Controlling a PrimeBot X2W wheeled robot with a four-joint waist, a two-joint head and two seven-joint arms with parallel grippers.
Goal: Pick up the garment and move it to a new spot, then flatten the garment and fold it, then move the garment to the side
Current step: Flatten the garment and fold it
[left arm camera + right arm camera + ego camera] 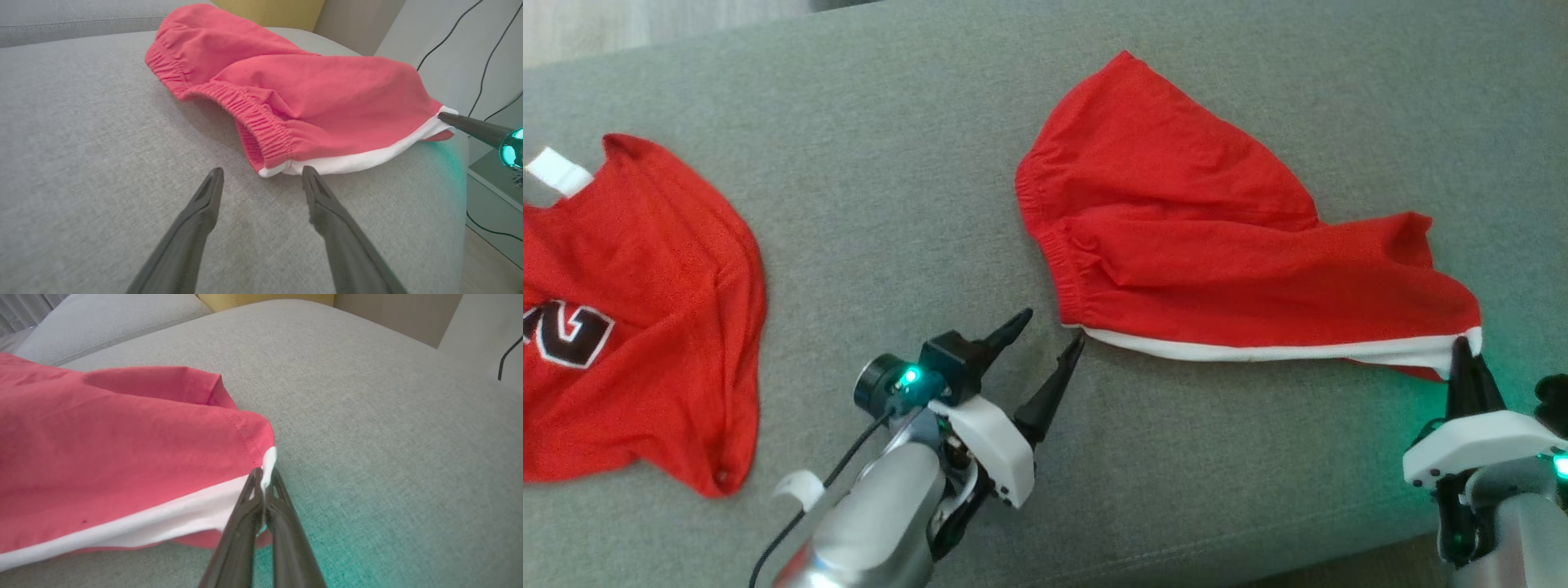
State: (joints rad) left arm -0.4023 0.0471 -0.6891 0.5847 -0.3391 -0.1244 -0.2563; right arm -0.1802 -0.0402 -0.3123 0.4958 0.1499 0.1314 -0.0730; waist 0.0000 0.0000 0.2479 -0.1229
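text: one mark | on: red shirt (pixel 645 269) front | black white-edged figure (pixel 568 331), cut by frame edge, reads like 2

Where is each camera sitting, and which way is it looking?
Head view: on the robot's head, looking down at the grey sofa, red shorts and red shirt; both arms show, left gripper open, right gripper shut on the shorts' white hem.
Left wrist view: on the left wrist, looking along its spread fingers at the shorts' waistband end; the right gripper's tip shows too.
Right wrist view: on the right wrist, looking along its closed fingers pinching the hem.
Shared: all three see the shorts.
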